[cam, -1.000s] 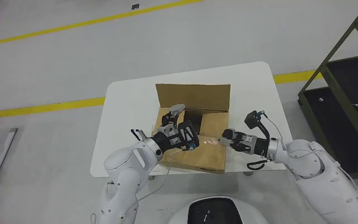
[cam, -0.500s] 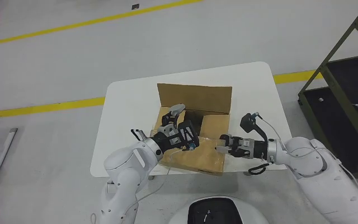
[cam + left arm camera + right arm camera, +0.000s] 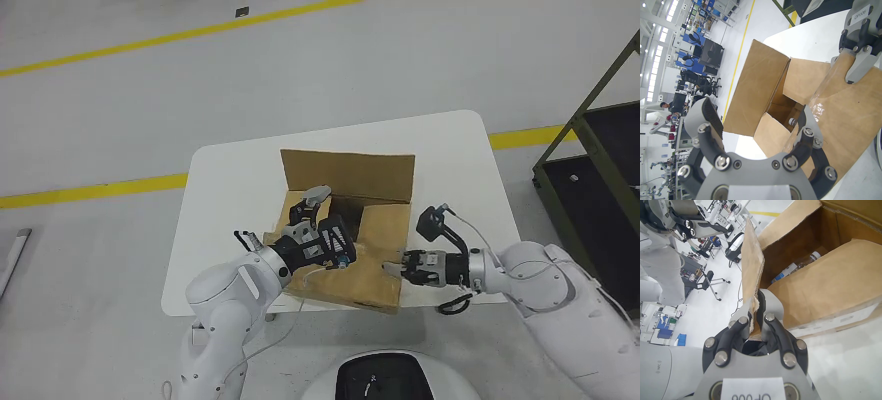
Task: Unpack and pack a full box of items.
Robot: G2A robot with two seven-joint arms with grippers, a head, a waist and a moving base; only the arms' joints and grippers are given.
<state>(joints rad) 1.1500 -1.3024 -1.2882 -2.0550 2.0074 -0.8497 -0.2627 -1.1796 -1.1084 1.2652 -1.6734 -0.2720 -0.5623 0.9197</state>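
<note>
Top view: right claw (image 3: 392, 267) pinches the right end of the near flap (image 3: 368, 285) of the box (image 3: 345, 170), long edge running leftward to the spread-open left claw (image 3: 755, 108); box sits on the tabletop (image 3: 450, 150), bottle (image 3: 797, 268) inside.

Robotics lab in industrial hall: yellow floor lines (image 3: 180, 38), office chairs (image 3: 702, 83), other white robots (image 3: 685, 40).

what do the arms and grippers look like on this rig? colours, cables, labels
Left arm and right arm: glossy white shells. Left gripper and right gripper: grey metal fingers with black ribbed pads, black linkages, silver screws, and a grey base plate carrying a white printed label. Thin black cables loop off the wrists.
</note>
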